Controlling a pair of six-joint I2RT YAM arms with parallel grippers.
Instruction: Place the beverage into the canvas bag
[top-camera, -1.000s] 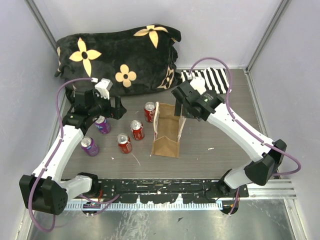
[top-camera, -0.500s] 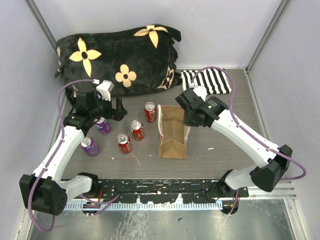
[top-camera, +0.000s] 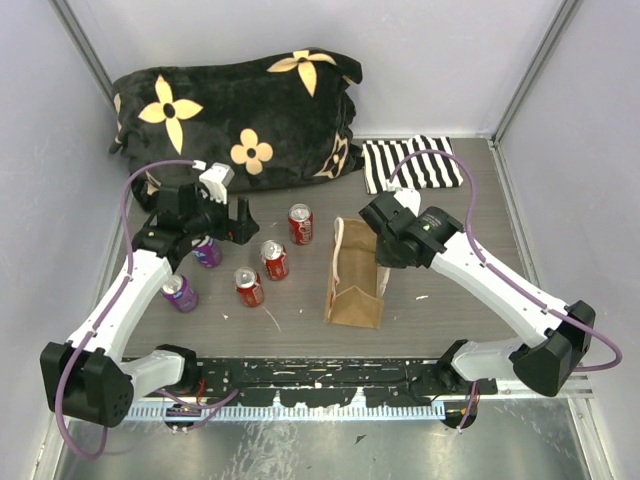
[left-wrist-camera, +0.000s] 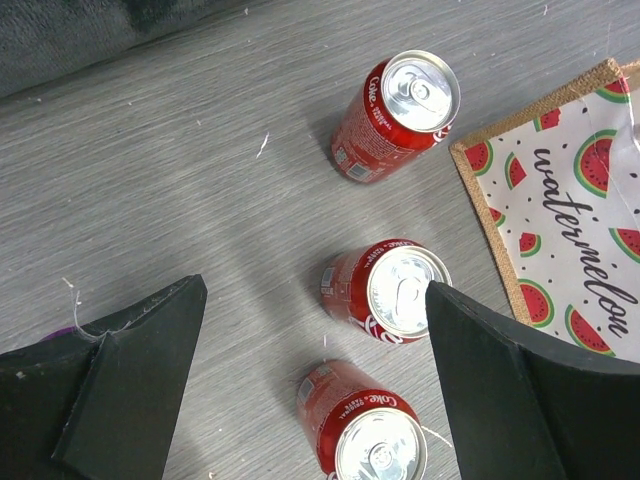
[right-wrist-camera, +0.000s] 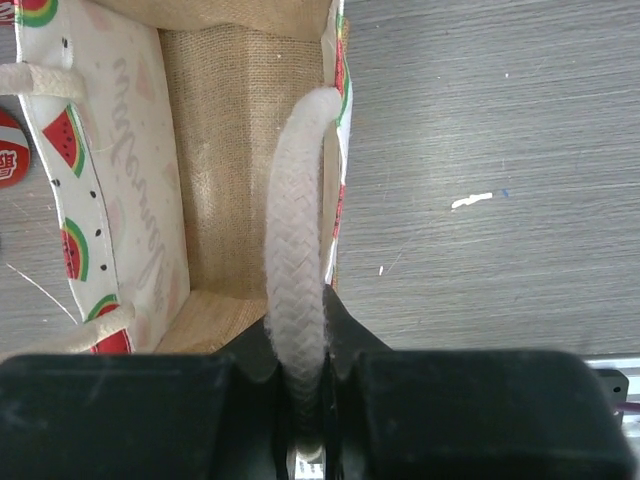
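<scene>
A grey wooden table (top-camera: 450, 300) seen from above, with two white robot arms reaching in from its near edge. The canvas bag (top-camera: 355, 285) stands right of centre on the table, its mouth open to the ceiling, one side printed with watermelon slices and the word "watermelon".

The right gripper (right-wrist-camera: 300, 345) sits at the bag's right-hand rim. Its fingers are pinched together on one cream rope handle (right-wrist-camera: 297, 220), which runs up out of the clamp and over the bag's open mouth. The inside of the bag shows bare brown weave.

Three red cans (top-camera: 273, 259) stand upright in a loose diagonal row just left of the bag, none touching it. Two purple cans (top-camera: 181, 293) stand further left, near the left arm.

The left gripper (top-camera: 230, 218) hangs over the table left of the red cans. Its fingers (left-wrist-camera: 130, 390) are spread wide and hold nothing; from its wrist camera the red cans appear between them, below.

At the far edge lie a black cushion (top-camera: 240, 110) with cream flowers and a black-and-white striped cloth (top-camera: 415, 163).
</scene>
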